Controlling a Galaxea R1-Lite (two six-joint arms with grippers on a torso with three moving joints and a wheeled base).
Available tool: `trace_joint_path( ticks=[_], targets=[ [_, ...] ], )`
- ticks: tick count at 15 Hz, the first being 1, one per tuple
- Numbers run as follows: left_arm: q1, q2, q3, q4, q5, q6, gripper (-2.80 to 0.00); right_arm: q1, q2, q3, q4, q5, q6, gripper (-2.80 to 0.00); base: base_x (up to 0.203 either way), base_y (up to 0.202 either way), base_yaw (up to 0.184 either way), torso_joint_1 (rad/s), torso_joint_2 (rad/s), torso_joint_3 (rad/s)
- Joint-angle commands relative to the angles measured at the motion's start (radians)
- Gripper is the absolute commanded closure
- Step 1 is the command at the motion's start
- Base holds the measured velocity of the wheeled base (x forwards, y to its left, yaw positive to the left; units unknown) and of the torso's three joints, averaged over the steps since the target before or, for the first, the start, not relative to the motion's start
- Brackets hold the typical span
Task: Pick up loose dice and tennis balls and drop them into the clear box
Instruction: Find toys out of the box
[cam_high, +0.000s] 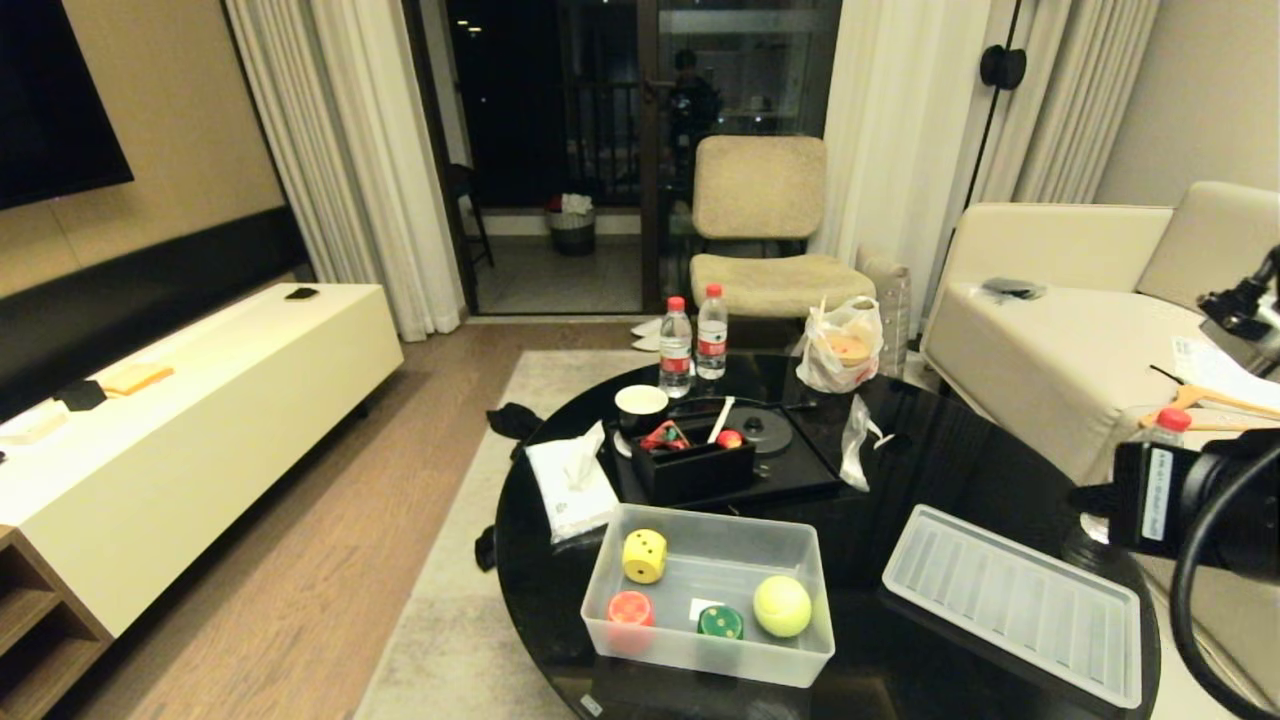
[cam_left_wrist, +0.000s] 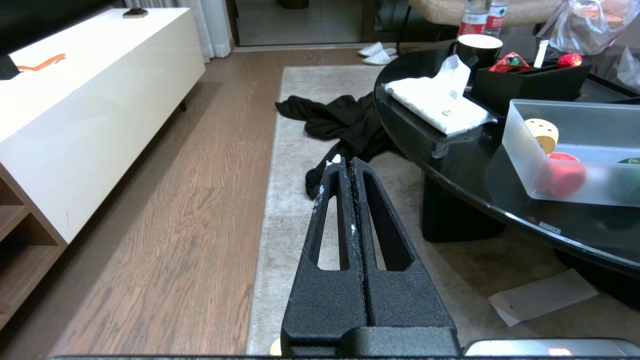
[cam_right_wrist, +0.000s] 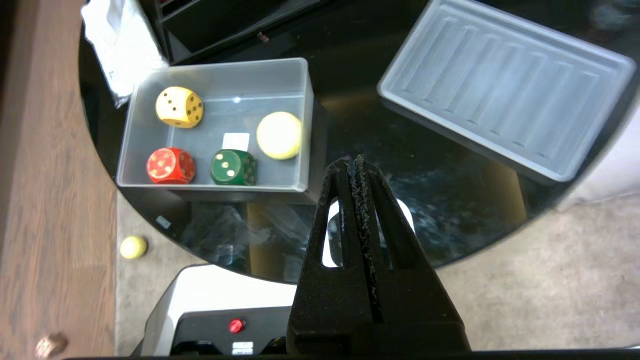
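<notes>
The clear box is sitting on the black tabletop, holding one tennis ball beside yellow, red and green dice. Its ribbed lid is lying apart, partly cut off. Another tennis ball is lying on the floor, and a tan die is barely showing there. Right gripper is hanging clenched, empty, above the tabletop; left gripper is clenched over the rug.

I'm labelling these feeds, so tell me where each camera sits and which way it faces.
Head: high up, facing forward and down at the black table; right arm at the right edge.
Left wrist: low beside the table, facing along the floor; left gripper, jaws shut.
Right wrist: above the table, facing down; right gripper, jaws shut.
Shared: all three show the clear box.
</notes>
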Motion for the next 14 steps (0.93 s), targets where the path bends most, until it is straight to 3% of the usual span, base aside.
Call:
trace_joint_path(
  ticks=[1, 9, 12, 14],
  targets=[
    [0.0, 0.001, 0.002, -0.001, 0.0, 0.0, 0.0, -0.013, -0.142, 0.057, 0.019, -0.022, -0.001, 0.0, 0.0, 0.0, 0.0, 0.0, 0.0, 0.0],
    [0.0, -0.001, 0.002, -0.001, 0.0, 0.0, 0.0, -0.055, -0.375, 0.302, 0.037, -0.277, 0.0, 0.0, 0.0, 0.0, 0.0, 0.0, 0.0, 0.0],
    [0.0, 0.0, 0.002, -0.001, 0.0, 0.0, 0.0, -0.07, -0.46, 0.411, 0.064, -0.451, 0.001, 0.0, 0.0, 0.0, 0.0, 0.0, 0.0, 0.0],
    [0.0, 0.001, 0.002, -0.001, 0.0, 0.0, 0.0, -0.073, -0.55, 0.473, 0.074, -0.496, -0.001, 0.0, 0.0, 0.0, 0.0, 0.0, 0.0, 0.0]
  ],
)
